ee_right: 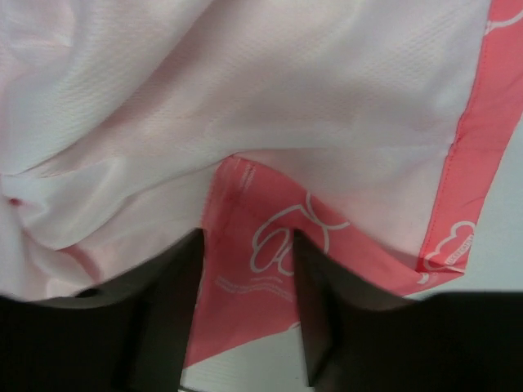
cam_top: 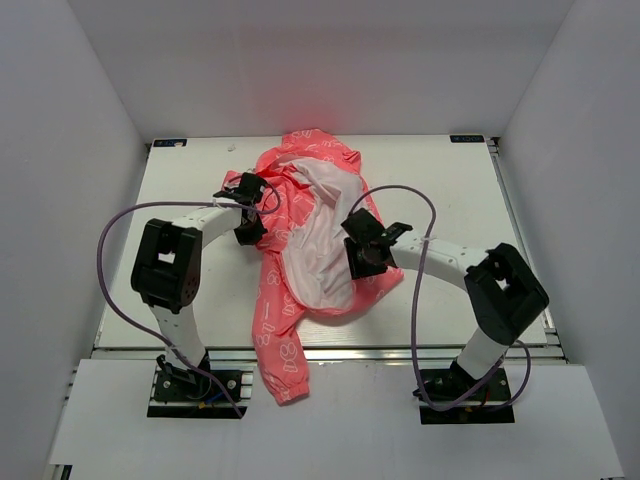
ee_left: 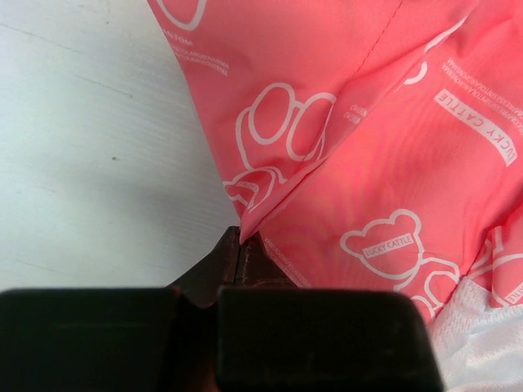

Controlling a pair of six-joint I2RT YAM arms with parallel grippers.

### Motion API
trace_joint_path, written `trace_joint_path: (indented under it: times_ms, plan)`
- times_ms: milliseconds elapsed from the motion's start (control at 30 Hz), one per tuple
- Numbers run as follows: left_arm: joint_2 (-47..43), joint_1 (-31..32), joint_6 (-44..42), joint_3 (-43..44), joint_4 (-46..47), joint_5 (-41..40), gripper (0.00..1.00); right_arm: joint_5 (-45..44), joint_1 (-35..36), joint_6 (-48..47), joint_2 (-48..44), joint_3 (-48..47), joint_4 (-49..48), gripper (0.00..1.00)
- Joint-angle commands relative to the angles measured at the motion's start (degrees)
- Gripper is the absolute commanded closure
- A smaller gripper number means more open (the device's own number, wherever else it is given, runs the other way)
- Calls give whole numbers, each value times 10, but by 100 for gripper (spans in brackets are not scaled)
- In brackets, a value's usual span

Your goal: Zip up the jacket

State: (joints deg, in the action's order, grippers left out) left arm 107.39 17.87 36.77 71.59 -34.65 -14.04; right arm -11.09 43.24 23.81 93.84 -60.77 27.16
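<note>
Near edge: one sleeve of the jacket trails off the front of the tabletop. The rest lies opened out mid-table, white lining up.
Handling: probably light and limp, with a slick shell. It should slide and bunch rather than keep any shape. Nothing about it looks fragile.
Where to hold: best at the two front edges low by the hem, where the zipper ends ought to meet. I cannot pick out the zipper itself.
Right jaws: spread, straddling a pink edge flap beside the lining. The cloth sits between them but is not clamped.
Left jaws: pressed together at the jacket's left edge, apparently pinching a raised fold of the pink shell.
Far side: the jacket's upper end lies bunched near the back of the tabletop, well apart from the right jaws.
</note>
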Motion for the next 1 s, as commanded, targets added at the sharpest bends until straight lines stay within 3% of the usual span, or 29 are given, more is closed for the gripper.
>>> trace_joint_path:
  times_ms: [0, 100, 167, 433, 667, 833, 867, 933, 967]
  plan:
    - [-39, 2, 4, -8, 6, -24, 100, -37, 4, 48, 21, -9, 30, 56]
    - [-32, 2, 5, -4, -1, -38, 100, -88, 4, 76, 15, -25, 49, 87]
    - [-27, 2, 5, -2, -5, -44, 100, -121, 4, 89, -1, -31, 55, 100]
    - [-7, 1, 7, 2, -30, -99, 100, -194, -68, 132, -53, -40, 76, 100]
    - [21, -1, 9, 15, -50, -121, 100, -163, -213, 128, -35, -58, 62, 100]
    - [33, -2, 9, 34, -67, -134, 100, -140, -261, 113, 24, -94, 66, 100]
    - [31, -2, 8, 37, -70, -136, 100, -137, -264, 106, 29, -104, 65, 91]
    - [28, -3, 6, 49, -87, -132, 100, -92, -264, 65, 30, -109, 46, 62]
    - [24, -2, 1, 73, -94, -123, 100, -72, -262, 48, 26, -111, 35, 34]
